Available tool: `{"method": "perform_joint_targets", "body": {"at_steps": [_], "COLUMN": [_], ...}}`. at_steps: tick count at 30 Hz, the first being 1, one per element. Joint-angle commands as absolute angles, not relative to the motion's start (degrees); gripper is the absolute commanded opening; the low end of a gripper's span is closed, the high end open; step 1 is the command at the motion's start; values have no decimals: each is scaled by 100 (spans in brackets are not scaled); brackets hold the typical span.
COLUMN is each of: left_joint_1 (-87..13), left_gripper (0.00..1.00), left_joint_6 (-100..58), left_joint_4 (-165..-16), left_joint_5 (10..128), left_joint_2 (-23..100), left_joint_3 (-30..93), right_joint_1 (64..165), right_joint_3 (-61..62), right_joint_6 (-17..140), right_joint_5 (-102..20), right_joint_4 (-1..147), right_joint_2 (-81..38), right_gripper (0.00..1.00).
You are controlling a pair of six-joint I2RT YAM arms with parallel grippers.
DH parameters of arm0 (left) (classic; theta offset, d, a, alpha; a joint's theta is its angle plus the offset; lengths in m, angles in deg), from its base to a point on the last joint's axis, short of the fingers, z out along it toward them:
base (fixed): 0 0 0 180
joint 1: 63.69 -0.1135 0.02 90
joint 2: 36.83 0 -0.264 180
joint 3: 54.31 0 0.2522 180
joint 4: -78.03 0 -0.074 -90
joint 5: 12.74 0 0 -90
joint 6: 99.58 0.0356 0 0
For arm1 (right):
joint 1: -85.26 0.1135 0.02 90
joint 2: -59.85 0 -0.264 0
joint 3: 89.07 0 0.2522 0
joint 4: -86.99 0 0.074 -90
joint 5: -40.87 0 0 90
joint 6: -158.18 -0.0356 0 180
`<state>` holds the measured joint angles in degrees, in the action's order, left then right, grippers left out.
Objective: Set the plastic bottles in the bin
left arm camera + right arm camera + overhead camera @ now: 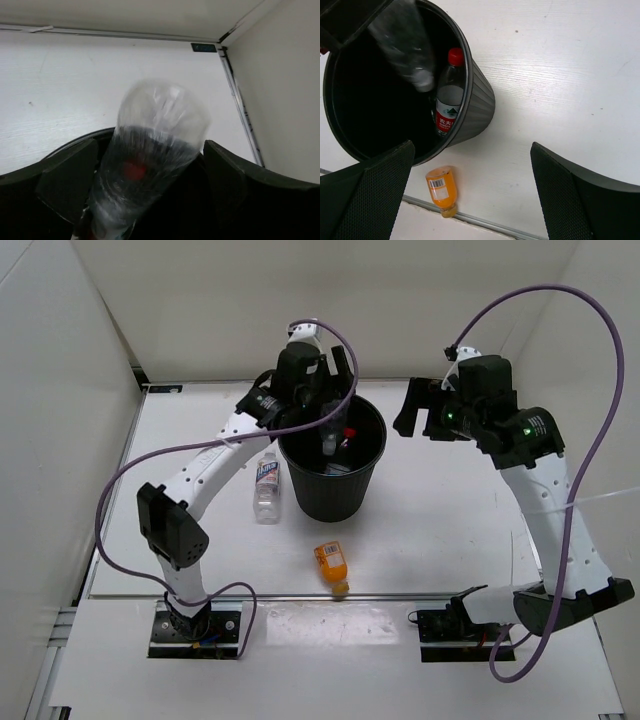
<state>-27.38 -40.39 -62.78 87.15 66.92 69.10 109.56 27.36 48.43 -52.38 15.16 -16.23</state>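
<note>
The black bin point(332, 492) stands mid-table. My left gripper point(326, 412) hangs over its far rim, jaws open. A clear bottle point(155, 155), blurred, sits loose between the fingers with gaps on both sides, pointing down into the bin point(75, 146). It also shows in the right wrist view point(405, 45). A red-capped bottle point(450, 95) stands inside the bin point(481, 102). A clear bottle with a blue-white label point(266, 485) lies left of the bin. The orange bottle point(332, 565) lies in front of it and shows in the right wrist view point(440, 189). My right gripper point(414, 406) is open and empty, right of the bin.
White walls enclose the table at the back and sides. A raised strip point(485, 222) runs along the table's near edge by the orange bottle. The left arm's purple cable point(300, 425) drapes across the bin's rim.
</note>
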Motion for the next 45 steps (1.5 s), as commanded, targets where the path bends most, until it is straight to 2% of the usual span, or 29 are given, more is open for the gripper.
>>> {"method": "perform_joint_targets", "body": {"at_steps": [1,5,7,8,15,19,22,28,45], "left_joint_1": [-2626,-2739,-3071,-3239,-4760,-5069,-5437,-5552,-5209], "left_gripper": [100,100,100,100,100,99,99,100,100], "left_joint_6": [-3718,-3271,-3242,-3348,-4411,-3947,-4042,-4033,-4351], "left_joint_4": [-6395,-6395,-6395,-6395,-6342,-6798,-7676,-8204,-8258], "left_joint_5": [9437,10360,10598,10695,8950,7929,7033,6611,6048], "left_joint_2": [5961,5127,4774,4407,3771,4087,4165,4534,5826], "left_joint_3": [6976,6591,6056,5339,2629,1942,1266,981,1184], "right_joint_1": [10855,10741,10688,10688,10636,10636,10636,10636,10636], "right_joint_3": [2595,2383,2321,2269,2269,2330,2382,2383,1944], "right_joint_6": [4822,4822,4822,4822,4822,4822,4822,4875,4928], "right_joint_5": [-5282,-5282,-5221,-5221,-4983,-4878,-4816,-4816,-4931], "right_joint_4": [1724,1776,1777,1777,1777,1777,1830,1830,1830], "right_joint_2": [-1407,-1205,-1205,-1205,-1319,-1442,-1504,-1504,-1222], "right_gripper": [100,100,100,100,100,100,100,100,100]}}
